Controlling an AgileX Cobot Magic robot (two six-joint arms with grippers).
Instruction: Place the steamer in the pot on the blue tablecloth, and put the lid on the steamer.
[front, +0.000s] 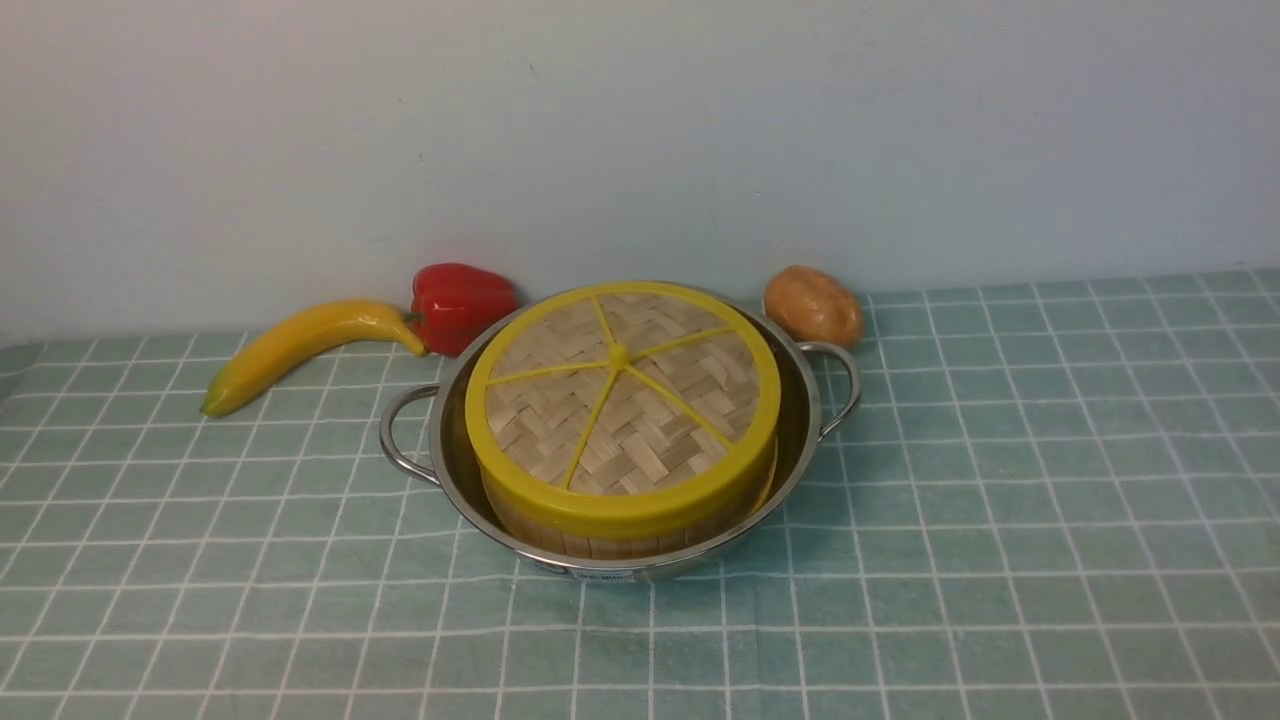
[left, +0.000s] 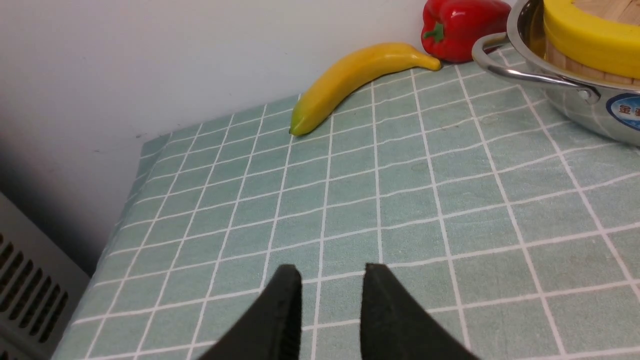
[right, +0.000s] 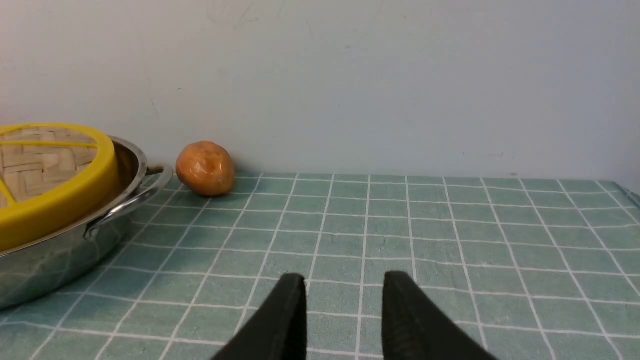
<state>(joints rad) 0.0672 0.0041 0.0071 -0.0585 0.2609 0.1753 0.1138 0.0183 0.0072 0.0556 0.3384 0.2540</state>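
The steel pot (front: 800, 420) stands on the blue tablecloth (front: 1000, 520) near the back middle. The steamer (front: 620, 540) sits inside it, only its wooden wall showing. The woven lid (front: 620, 400) with yellow rim and spokes lies on top of the steamer. No gripper shows in the front view. In the left wrist view my left gripper (left: 332, 272) is open and empty over bare cloth, well apart from the pot (left: 575, 105). In the right wrist view my right gripper (right: 344, 280) is open and empty over bare cloth, apart from the pot (right: 60, 260) and lid (right: 55, 200).
A banana (front: 300, 350) and a red pepper (front: 460, 305) lie behind the pot at the left, against the wall. A brown potato (front: 812, 305) lies behind the pot at the right. The cloth's left edge drops off beside a grey vent (left: 30, 295).
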